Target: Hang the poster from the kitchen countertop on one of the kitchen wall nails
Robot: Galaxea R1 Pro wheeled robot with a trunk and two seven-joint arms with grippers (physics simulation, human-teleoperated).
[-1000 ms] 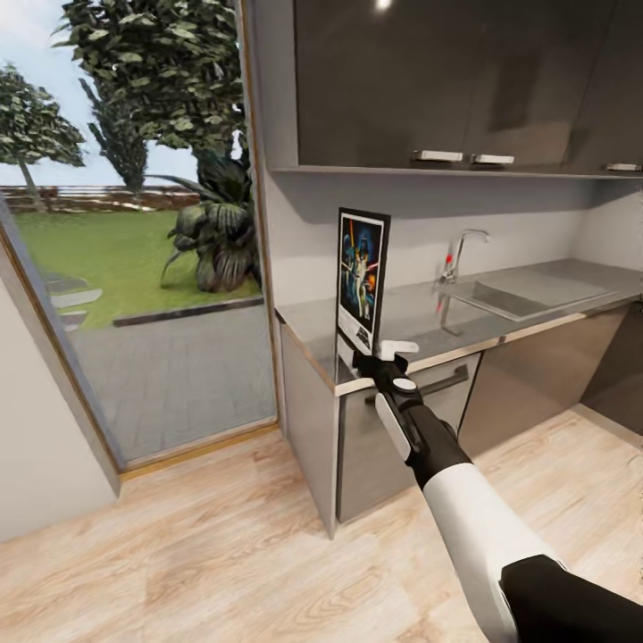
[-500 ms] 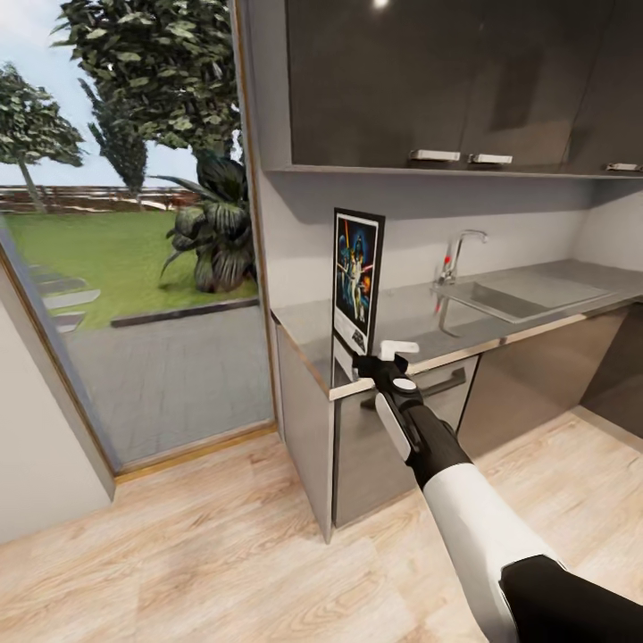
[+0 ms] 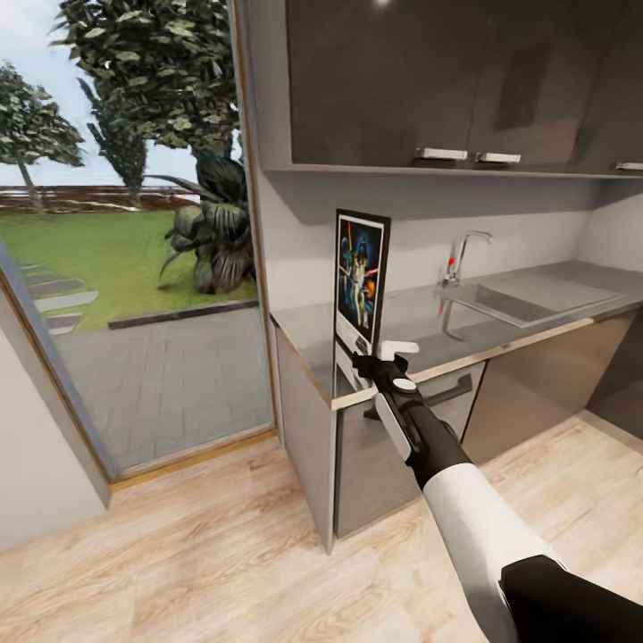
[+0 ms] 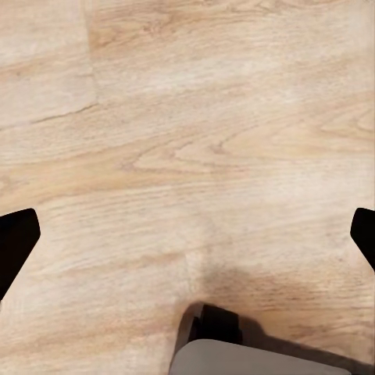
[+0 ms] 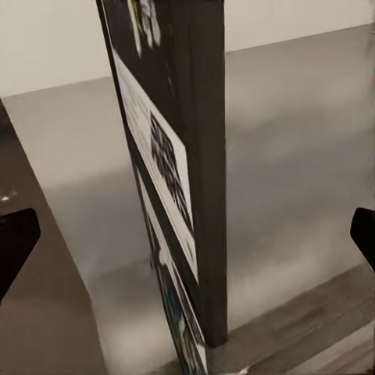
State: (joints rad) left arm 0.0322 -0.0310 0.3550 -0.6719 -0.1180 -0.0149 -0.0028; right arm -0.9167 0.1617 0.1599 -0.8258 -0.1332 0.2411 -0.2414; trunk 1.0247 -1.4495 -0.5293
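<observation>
Standing upright near the counter's point(image 3: 500, 344) front corner, the poster point(image 3: 360, 277) looked thin, stiff and light, likely prone to tipping. Right gripper point(image 3: 368, 364) sat at its lower edge; grip unclear. Its framed bottom edge seemed the sound hold. Left gripper's fingers point(image 4: 17, 242) were spread over the floor point(image 4: 187, 141).

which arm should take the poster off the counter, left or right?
Right. The right gripper is already at the bottom edge of the poster, upright on the kitchen countertop, fingers spread either side. The left gripper points at bare wood floor.
</observation>
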